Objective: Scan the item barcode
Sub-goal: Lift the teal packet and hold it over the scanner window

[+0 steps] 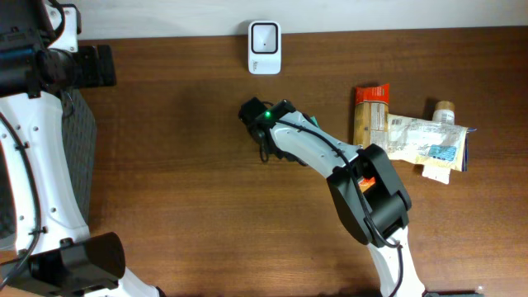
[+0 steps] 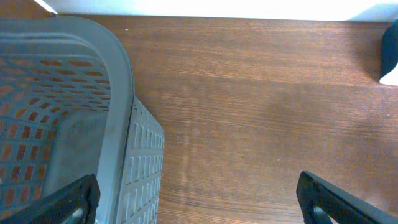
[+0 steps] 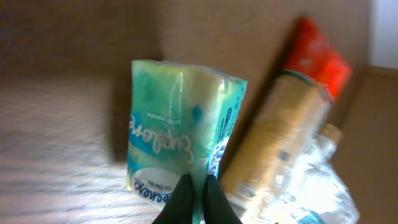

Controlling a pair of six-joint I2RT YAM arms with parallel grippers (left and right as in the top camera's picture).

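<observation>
Well, the right gripper (image 3: 198,186) is pinched tight on the lower edge of a tissue packet (image 3: 180,140) — a soft teal and white pack with script lettering on its front. Its two dark fingertips (image 3: 181,200) meet at the wrapper with almost no gap between them. From overhead, that gripper (image 1: 262,124) sits near the middle of the table (image 1: 181,190), below the white scanner (image 1: 264,48) at the far edge and apart from it. The packet itself is hidden under the wrist in that view, so I cannot tell whether it is lifted or touching the wood.

Behind the packet, in the wrist view, lies a long tan snack packet (image 3: 283,124) with a red end. Overhead it (image 1: 370,115) rests to the right, just beside a crinkled plastic bag (image 1: 429,142) and a small bottle (image 1: 444,110).

On the other side, the left gripper (image 2: 198,205) stands wide open with nothing between its fingers (image 2: 339,200) — it hangs over bare wood beside the grey basket (image 2: 118,93).
</observation>
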